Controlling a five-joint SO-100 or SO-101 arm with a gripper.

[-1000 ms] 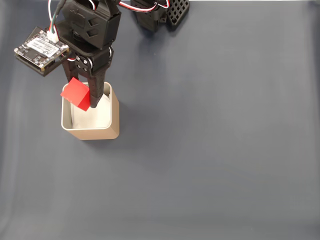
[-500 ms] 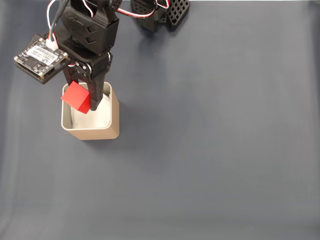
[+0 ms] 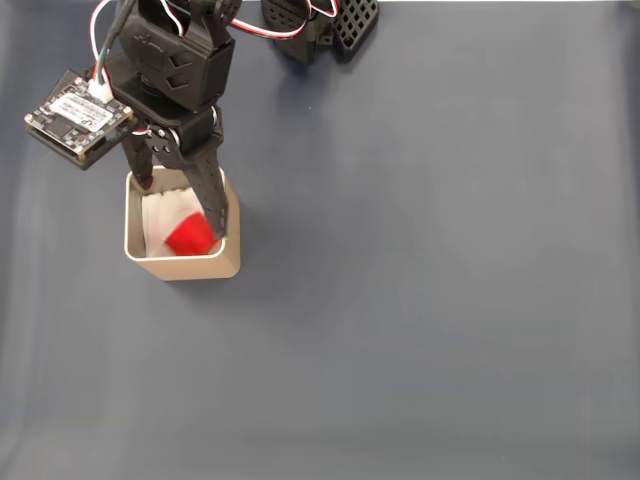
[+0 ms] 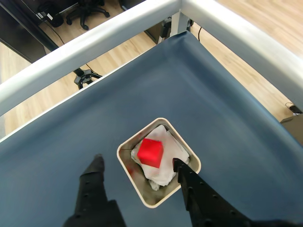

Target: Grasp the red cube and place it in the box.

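Note:
The red cube [image 3: 190, 237] lies inside the box [image 3: 231, 255] on the white paper lining, slightly blurred in the fixed view. In the wrist view the red cube [image 4: 151, 152] rests on the crumpled paper, free of both fingers, within the box [image 4: 142, 199]. My gripper [image 3: 180, 205] hangs right over the box and is open, one black finger at the box's back left corner and the other at its right rim. Seen from the wrist, my gripper [image 4: 137, 161] straddles the box with nothing between its fingers.
A green-edged circuit board [image 3: 78, 112] sticks out left of the arm. The arm's black base [image 3: 320, 25] sits at the top edge. Dark blue cloth [image 3: 430, 280] covers the table. White frame rails [image 4: 222, 28] and wooden floor lie beyond the table edges.
The fingers have spread apart and let go of the red cube. It has dropped from between them down into the box.

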